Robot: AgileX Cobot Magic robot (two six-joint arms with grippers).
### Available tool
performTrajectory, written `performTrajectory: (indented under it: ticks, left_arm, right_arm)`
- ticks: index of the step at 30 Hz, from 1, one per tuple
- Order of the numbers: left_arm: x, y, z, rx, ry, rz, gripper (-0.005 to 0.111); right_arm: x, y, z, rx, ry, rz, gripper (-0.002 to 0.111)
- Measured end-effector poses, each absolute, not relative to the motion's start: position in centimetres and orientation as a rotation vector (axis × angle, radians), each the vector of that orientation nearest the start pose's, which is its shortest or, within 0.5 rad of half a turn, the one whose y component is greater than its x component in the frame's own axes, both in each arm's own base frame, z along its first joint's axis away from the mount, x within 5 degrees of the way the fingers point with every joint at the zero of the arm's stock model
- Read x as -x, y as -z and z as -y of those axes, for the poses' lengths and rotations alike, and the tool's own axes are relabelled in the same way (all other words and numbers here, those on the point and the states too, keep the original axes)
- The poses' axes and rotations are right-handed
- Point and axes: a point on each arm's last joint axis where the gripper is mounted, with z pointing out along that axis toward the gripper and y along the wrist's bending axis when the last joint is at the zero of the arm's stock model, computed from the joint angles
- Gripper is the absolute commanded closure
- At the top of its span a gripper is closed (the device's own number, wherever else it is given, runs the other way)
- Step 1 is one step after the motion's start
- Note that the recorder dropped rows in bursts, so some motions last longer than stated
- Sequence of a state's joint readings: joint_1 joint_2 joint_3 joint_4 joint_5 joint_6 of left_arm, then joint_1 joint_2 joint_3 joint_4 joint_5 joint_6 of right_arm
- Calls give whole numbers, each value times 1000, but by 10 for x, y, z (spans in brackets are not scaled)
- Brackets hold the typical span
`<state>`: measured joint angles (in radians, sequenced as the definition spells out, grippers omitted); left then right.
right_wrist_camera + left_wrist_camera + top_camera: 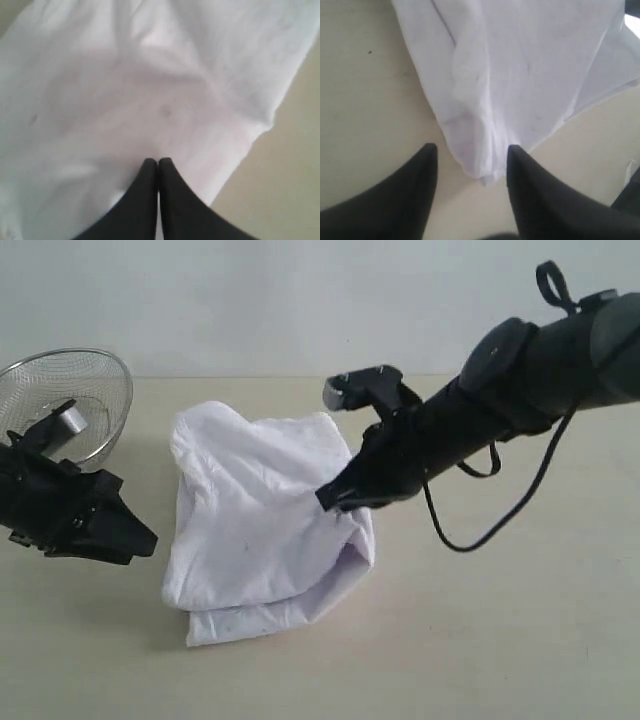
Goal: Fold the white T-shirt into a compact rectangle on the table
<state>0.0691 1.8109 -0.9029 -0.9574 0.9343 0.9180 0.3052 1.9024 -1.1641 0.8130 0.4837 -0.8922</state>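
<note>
On the bench (500,640) the shirt (255,530) lies part-folded, long axis roughly 12 to 6 in the exterior view. The right tool (330,500) sits on its 3 o'clock edge, tips shut, cloth tented up to them, apparently pinched. The left tool (148,540) waits at the shirt's 9 o'clock, tips parted, a cloth corner between them, ungripped. The next fold likely carries the 3 o'clock edge toward 9.

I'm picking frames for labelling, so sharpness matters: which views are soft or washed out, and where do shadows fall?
Exterior view: even, diffuse light, with a soft shadow on the table along the white T-shirt. Left wrist view: fairly sharp, creases readable, with the dark left pincer slightly soft close up. Right wrist view: softest, cloth nearly washed out.
</note>
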Motion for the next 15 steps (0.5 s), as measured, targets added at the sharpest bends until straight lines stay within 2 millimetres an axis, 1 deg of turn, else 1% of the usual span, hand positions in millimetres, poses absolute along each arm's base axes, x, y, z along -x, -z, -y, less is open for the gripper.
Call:
performTrajectory:
  ticks: [2,5,7,9,12,15]
  left_arm:
    - [-302,-153,40,-224,1041,-2755,50]
    - [-303,-153,41,-209,1053,-2747,49]
    - [-303,-153,41,-207,1054,-2746,49]
    - [-303,-153,41,-205,1056,-2745,49]
    - [-303,-154,41,-199,1058,-2744,49]
    - [-303,-153,41,-195,1059,-2745,49]
  right_arm:
    - [-378,-180,-137,648,-493,-2430,109]
    - [-400,-197,-126,621,-509,-2393,109]
    - [-406,-205,-121,613,-536,-2399,109]
    - [-410,-210,-119,617,-525,-2388,109]
    - [-417,-212,-118,636,-484,-2374,109]
    - [-433,-207,-121,648,-474,-2360,109]
